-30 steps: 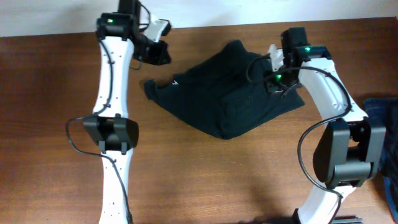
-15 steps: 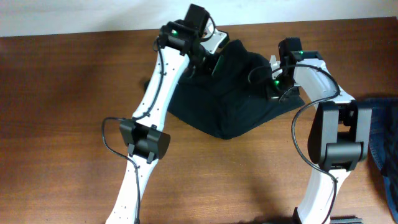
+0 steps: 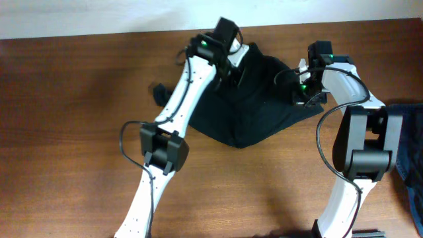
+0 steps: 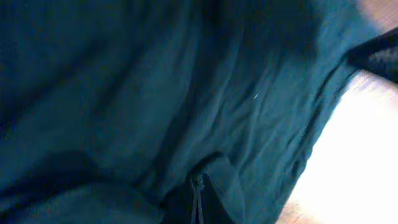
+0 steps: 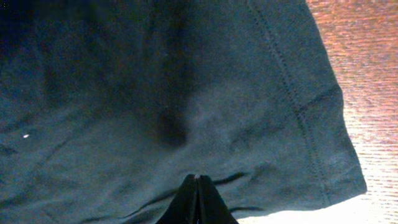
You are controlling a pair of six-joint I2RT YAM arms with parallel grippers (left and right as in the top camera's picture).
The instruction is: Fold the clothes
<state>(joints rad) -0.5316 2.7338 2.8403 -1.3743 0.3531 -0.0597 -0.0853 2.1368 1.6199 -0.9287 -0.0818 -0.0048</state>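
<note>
Swinging in from the far left edge of the desk, the left arm has crossed over and its left pincer now sits at the far middle of the black T-shirt, leaving the shirt's left corner where it was, so the cloth that lay spread out to the left a second ago is still spread out there. Its wrist view shows the two tips pressed together with dark fabric bunched around them and filling nearly everything ahead of them; a strip of pale wood shows to the right of the tips. The right pincer has shifted slightly and is likewise shut tight, resting on the shirt at its right-hand edge. In that wrist view the cloth puckers just ahead of the closed tips, and a stitched hem runs off to their right, with bare wood beyond it. Between the two pincers the shirt lies in a rumpled heap that tapers toward the near side. A blue denim garment lies outboard of the right pincer, apart from the shirt.
</note>
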